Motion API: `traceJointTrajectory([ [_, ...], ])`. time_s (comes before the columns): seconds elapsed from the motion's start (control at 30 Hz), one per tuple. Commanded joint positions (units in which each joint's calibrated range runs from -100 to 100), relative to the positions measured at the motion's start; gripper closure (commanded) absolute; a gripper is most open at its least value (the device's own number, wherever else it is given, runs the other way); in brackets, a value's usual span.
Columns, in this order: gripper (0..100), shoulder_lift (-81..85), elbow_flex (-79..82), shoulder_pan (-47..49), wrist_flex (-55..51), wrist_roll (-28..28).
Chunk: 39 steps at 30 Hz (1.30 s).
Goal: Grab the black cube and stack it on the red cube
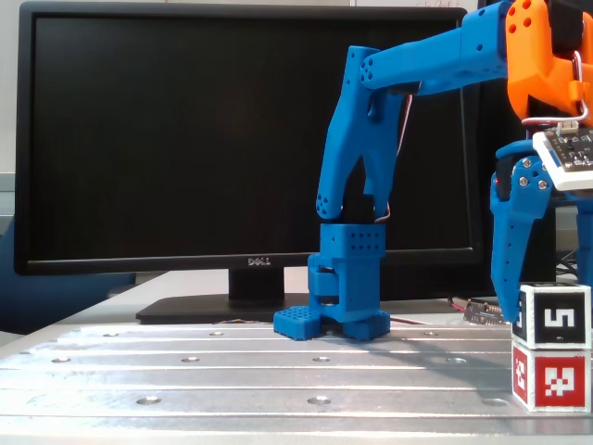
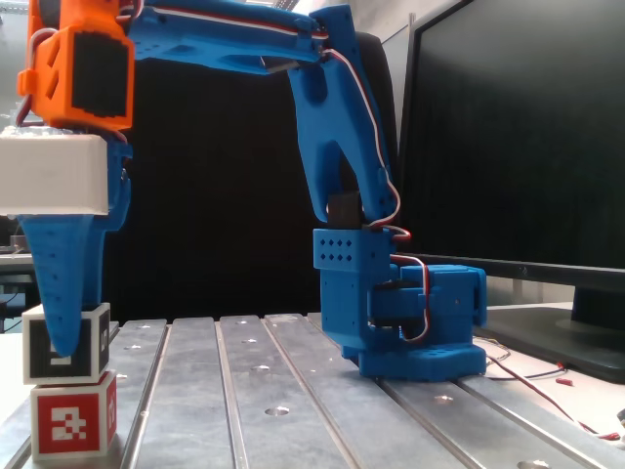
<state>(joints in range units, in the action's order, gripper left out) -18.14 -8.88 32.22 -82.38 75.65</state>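
Black marker-labelled cube [image 1: 553,316] sits on the red marker-labelled cube [image 1: 550,376].
Your blue two-finger gripper [image 2: 61,327] straddles the black one; I cannot tell whether it grips.

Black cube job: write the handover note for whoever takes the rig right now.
Tool: down around the black cube, fingers on either side of it; whether it is clamped or already released cannot be told.
Black cube: sitting on the red cube, roughly aligned; in the other fixed view it overhangs slightly to the left.
Done: lift and placement.
Left: make sure the cube is released, raise the tool clear without nudging the stack.
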Motion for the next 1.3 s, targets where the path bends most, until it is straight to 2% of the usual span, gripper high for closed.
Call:
traceJointTrajectory([
  [0.0,82,1.0,-2.2,0.4,-1.3,-0.1],
  [1.27,81,0.5,-2.4,0.4,-0.5,-0.4],
])
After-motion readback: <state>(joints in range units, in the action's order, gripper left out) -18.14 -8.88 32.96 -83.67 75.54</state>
